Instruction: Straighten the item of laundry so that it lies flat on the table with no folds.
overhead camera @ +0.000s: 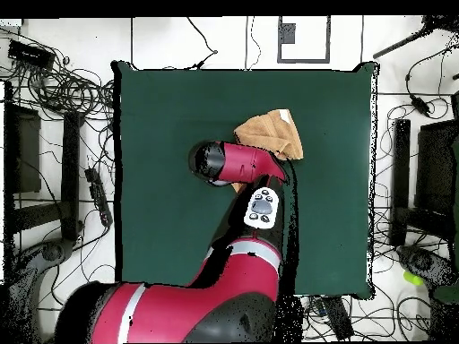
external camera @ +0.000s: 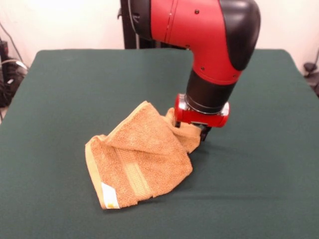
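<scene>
We are looking at the towel [external camera: 139, 159] lying crumpled near the middle of the counter [external camera: 65, 89], which is covered in dark green cloth. In the front view the towel is resting in a folded heap, with one layer doubled over another so that a diagonal fold is running across its top. A smoother woven band is showing along the lower part, and a small white label [external camera: 110, 195] is sitting at the corner nearest the camera. The far corner of the towel is lying bunched under the end effector [external camera: 192, 130], so that all of the cloth is lying on the green surface.

We are seeing the red and black arm [external camera: 209, 35] coming down from above, with its red wrist ring just over the bunched corner. The fingers are mostly hidden by the wrist and the cloth; from what is showing, they are open on either side of the towel's corner.

In the overhead view the towel [overhead camera: 269, 133] is lying in the upper middle of the counter [overhead camera: 161, 179], partly covered by the arm [overhead camera: 238, 163], with the label [overhead camera: 285, 115] pointing toward the edge far from the robot's base. The end effector itself is hidden there beneath the arm.
</scene>
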You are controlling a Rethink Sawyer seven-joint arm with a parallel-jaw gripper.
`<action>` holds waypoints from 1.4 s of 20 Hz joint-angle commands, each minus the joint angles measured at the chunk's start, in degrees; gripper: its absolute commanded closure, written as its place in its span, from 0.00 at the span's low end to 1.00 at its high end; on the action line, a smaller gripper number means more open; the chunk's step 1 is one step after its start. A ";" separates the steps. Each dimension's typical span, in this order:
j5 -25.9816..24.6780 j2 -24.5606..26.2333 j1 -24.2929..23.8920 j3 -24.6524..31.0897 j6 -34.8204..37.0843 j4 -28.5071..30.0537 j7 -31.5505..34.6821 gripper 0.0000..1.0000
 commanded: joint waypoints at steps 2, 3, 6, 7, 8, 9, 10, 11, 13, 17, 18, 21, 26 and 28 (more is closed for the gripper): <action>-2.27 23.59 -5.79 5.79 -40.45 -6.02 15.82 0.00; -2.54 22.62 -6.22 6.71 -39.58 -5.04 15.58 0.00; -2.82 19.15 -7.57 9.58 -36.38 -1.35 14.75 0.00; -2.75 18.12 -7.88 10.24 -35.46 -0.26 14.52 0.00; -2.68 17.09 -8.20 10.90 -34.53 0.82 14.28 0.00; -2.73 16.42 -8.63 11.54 -33.91 1.49 13.88 0.00; -2.88 16.11 -8.80 11.79 -33.78 1.80 13.74 0.00; -3.03 15.80 -8.96 12.03 -33.66 2.12 13.59 0.00; -3.53 16.42 -9.00 11.88 -34.57 1.40 13.57 0.00; -3.77 19.39 -8.11 10.07 -37.54 -1.79 14.31 0.00; -3.92 20.20 -8.08 9.78 -38.53 -2.63 14.24 0.00; -3.81 22.95 -7.31 7.94 -41.45 -5.55 14.49 0.00; -1.89 27.81 -5.06 2.96 -45.16 -10.62 14.51 0.00; -0.70 29.46 -4.13 0.93 -46.17 -12.09 14.68 0.00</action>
